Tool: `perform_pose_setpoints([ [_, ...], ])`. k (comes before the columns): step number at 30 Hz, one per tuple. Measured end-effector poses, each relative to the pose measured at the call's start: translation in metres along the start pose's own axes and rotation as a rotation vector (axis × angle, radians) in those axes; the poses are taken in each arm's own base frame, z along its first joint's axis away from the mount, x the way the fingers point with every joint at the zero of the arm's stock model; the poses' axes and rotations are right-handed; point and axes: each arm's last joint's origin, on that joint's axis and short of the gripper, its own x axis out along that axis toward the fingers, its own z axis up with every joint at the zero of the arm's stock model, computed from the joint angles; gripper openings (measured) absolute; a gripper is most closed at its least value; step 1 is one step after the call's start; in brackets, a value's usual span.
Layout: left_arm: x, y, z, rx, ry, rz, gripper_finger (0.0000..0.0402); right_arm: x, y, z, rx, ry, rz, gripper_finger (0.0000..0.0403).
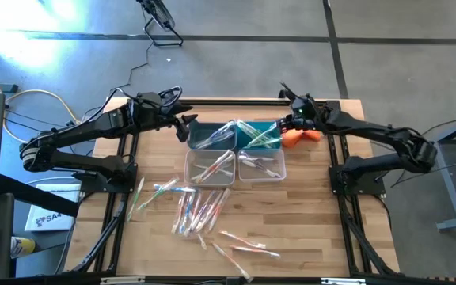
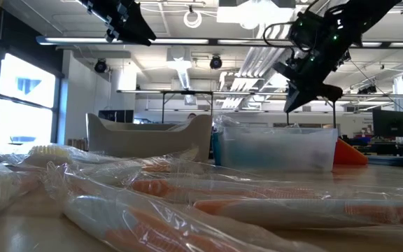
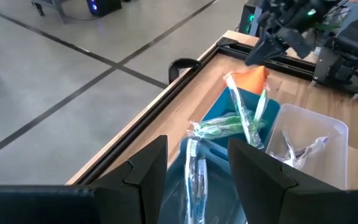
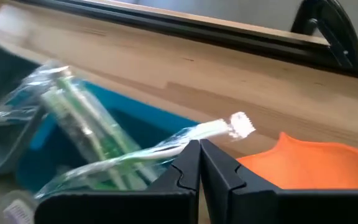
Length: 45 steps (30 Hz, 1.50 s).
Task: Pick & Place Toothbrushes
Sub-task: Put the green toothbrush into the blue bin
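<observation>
Many wrapped toothbrushes (image 1: pixel 200 210) lie loose on the near half of the wooden table. Green ones (image 4: pixel 92 137) lie in the far right teal bin (image 1: pixel 248 125); one leans on its rim, its white head (image 4: pixel 241 124) sticking out toward the orange cloth (image 4: pixel 303 162). Whitish-blue ones (image 3: pixel 194 180) fill the far left blue bin (image 1: pixel 199 127). My right gripper (image 4: pixel 199 148) is shut and holds nothing, hovering above that bin's right rim (image 1: pixel 282 125). My left gripper (image 3: pixel 197 144) stands open above the blue bin's left side (image 1: pixel 187 125), with nothing between its fingers.
Two clear bins (image 1: pixel 188 168) (image 1: pixel 282 168) with a few toothbrushes stand in front of the coloured ones. The orange cloth (image 1: pixel 298 138) lies just right of the teal bin. A black frame rail (image 3: pixel 185 65) runs along the table's far edge.
</observation>
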Motion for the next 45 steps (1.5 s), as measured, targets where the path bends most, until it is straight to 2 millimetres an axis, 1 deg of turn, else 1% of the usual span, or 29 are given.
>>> perform_pose_setpoints([
  [12,0.0,0.0,0.0,0.0,-0.001,0.001,0.0163,0.025,-0.035,0.013,-0.003,0.039,-0.136,0.0003],
  [17,0.0,0.0,0.0,-0.001,-0.001,0.001,0.0163,0.04,-0.043,0.013,-0.003,0.066,-0.161,0.0003],
  [19,0.0,0.0,0.0,0.0,-0.001,0.001,0.0163,0.046,-0.045,0.014,-0.008,0.08,-0.144,0.0003],
  [24,0.0,0.0,0.0,-0.001,-0.001,0.001,0.0163,0.059,-0.045,0.015,-0.009,0.079,-0.105,0.0003],
  [29,0.0,0.0,0.0,0.0,-0.001,0.001,0.0163,0.065,-0.047,0.016,-0.029,0.081,-0.079,0.0003],
  [37,0.0,0.0,0.0,0.0,0.001,0.001,0.0163,0.063,-0.043,0.015,-0.051,0.117,0.02,0.0003],
  [45,0.0,0.0,-0.001,0.002,0.009,0.001,0.0163,0.053,-0.028,0.008,-0.093,0.159,0.1,0.0003],
])
